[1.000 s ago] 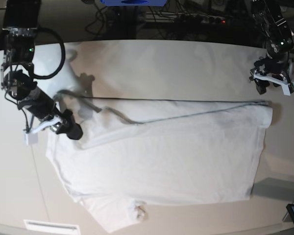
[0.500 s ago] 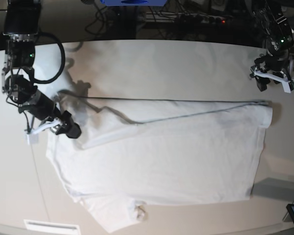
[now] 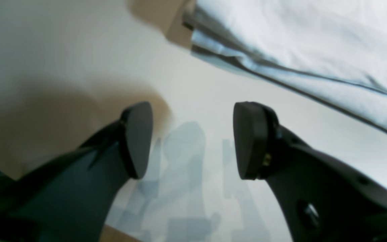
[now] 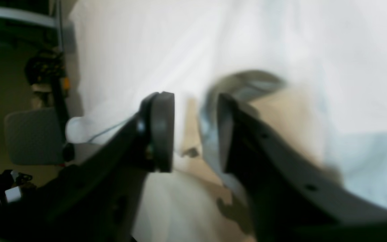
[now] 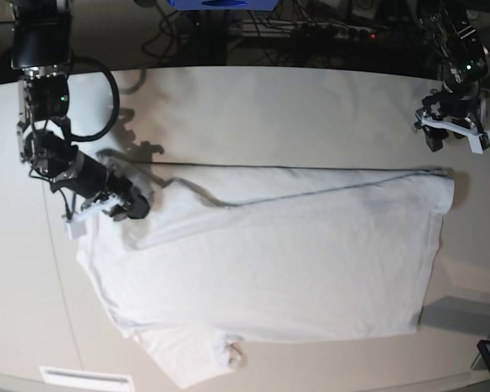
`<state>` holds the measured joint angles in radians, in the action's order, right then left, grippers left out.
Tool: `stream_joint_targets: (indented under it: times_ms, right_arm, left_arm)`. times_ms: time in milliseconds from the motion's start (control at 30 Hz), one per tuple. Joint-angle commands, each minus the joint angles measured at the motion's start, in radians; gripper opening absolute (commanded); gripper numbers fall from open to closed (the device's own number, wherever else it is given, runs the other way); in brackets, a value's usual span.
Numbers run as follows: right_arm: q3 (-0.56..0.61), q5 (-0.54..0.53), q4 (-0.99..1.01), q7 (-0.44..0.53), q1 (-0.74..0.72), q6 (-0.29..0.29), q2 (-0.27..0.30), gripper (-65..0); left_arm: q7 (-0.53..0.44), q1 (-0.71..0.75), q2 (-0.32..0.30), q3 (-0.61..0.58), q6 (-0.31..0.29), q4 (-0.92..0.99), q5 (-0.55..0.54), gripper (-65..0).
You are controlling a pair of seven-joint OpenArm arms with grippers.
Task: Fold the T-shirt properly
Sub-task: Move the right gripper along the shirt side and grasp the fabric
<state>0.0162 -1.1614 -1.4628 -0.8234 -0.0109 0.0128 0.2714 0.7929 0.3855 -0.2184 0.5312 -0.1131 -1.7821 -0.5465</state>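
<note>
In the left wrist view the left gripper hangs over the bare tabletop with its two dark pads spread wide and only the table surface and shadows between them. The T-shirt lies beyond the fingertips and off toward the far right of them, its layered, folded edge running diagonally there, well clear of both pads. In the right wrist view, which is blurred, the right gripper has its pads drawn near each other with a narrow gap between them; a curled bit of the T-shirt sits in that gap and against the right-hand pad, but whether the pads have closed on it I cannot tell. White cloth fills the space ahead of and beside the fingers. In the base view the right gripper hovers over the T-shirt's upper corner on that view's left side, its tip above the cloth where the folded-over layer begins; the garment spreads away from it across the table, partly folded lengthwise. The left gripper hovers just past the shirt's opposite corner, apart from the cloth, its fingers parted.
</note>
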Motion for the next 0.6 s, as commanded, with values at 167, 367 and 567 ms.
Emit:
stream_joint_targets:
  times_ms: [167, 367, 567]
  right_arm:
    - [-0.002, -0.024, -0.014, 0.006, -0.048, -0.015, 0.010, -64.4]
    - [0.072, -0.025, -0.013, 0.006, -0.114, -0.012, -0.001, -64.7]
    - [0.121, -0.024, 0.023, 0.006, -0.191, -0.010, -0.039, -64.7]
  left_arm:
    - [-0.022, 0.000, -0.014, 0.008, -0.004, -0.019, -0.004, -27.9]
    - [-0.022, 0.000, -0.014, 0.008, -0.004, -0.019, -0.004, -27.9]
    - [-0.022, 0.000, -0.014, 0.008, -0.004, -0.019, -0.004, -27.9]
